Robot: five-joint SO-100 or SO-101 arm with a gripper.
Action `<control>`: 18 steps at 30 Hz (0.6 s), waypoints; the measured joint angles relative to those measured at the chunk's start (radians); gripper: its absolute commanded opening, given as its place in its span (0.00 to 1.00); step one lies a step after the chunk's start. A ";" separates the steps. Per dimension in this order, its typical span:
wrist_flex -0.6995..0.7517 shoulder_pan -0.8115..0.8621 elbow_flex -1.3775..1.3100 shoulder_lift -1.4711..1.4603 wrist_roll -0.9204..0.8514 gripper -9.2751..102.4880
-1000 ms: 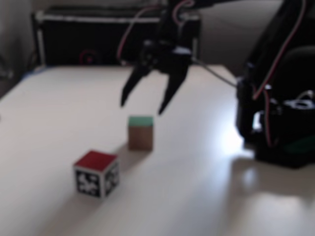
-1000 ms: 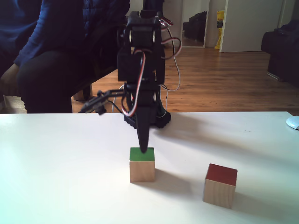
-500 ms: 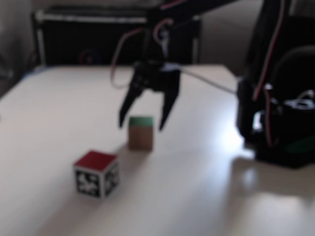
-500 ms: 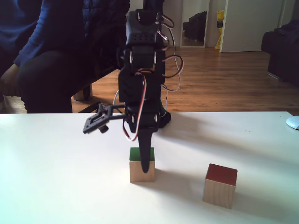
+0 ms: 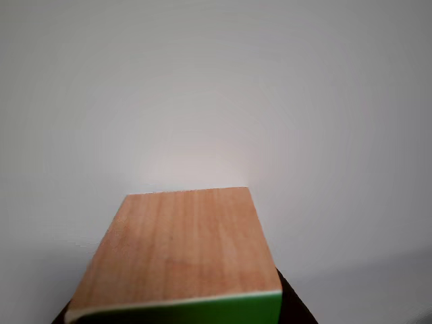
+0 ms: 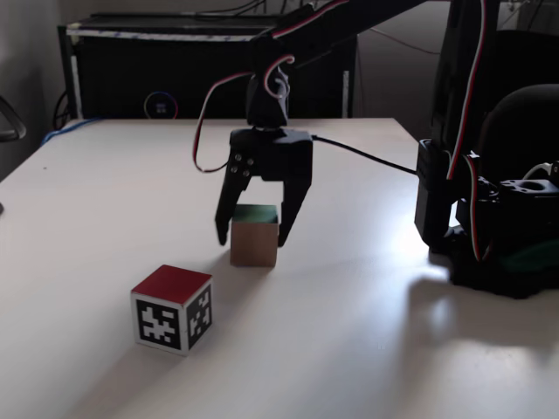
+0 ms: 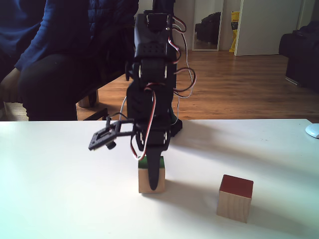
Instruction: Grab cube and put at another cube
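The cube (image 6: 254,248) is light wood with a green top and stands mid-table. My gripper (image 6: 252,238) is open and lowered over it, one finger on each side, with small gaps to the wood. In another fixed view the near finger (image 7: 155,174) covers part of the cube (image 7: 144,181), and the gripper (image 7: 155,188) reaches almost to the table. The other view shows the cube's (image 5: 179,246) wooden face close up, with a green strip along the bottom. The another cube (image 6: 172,307), with a red top and black-and-white patterned sides, sits apart in front of it; it also shows as the another cube (image 7: 235,198).
The arm's base (image 6: 493,236) stands at the table's right side. A black case (image 6: 175,74) lines the far edge. A seated person (image 7: 50,55) is behind the table. A white object (image 7: 313,130) lies at the right edge. A small black bracket (image 7: 105,135) sticks out beside the gripper.
The gripper has come down from above the cube until its open fingers straddle it. Neither cube has moved.
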 measured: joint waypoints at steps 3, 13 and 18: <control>-0.003 0.000 -0.011 0.000 0.006 0.25; 0.091 -0.095 -0.020 0.146 0.094 0.25; 0.216 -0.239 -0.133 0.210 0.192 0.25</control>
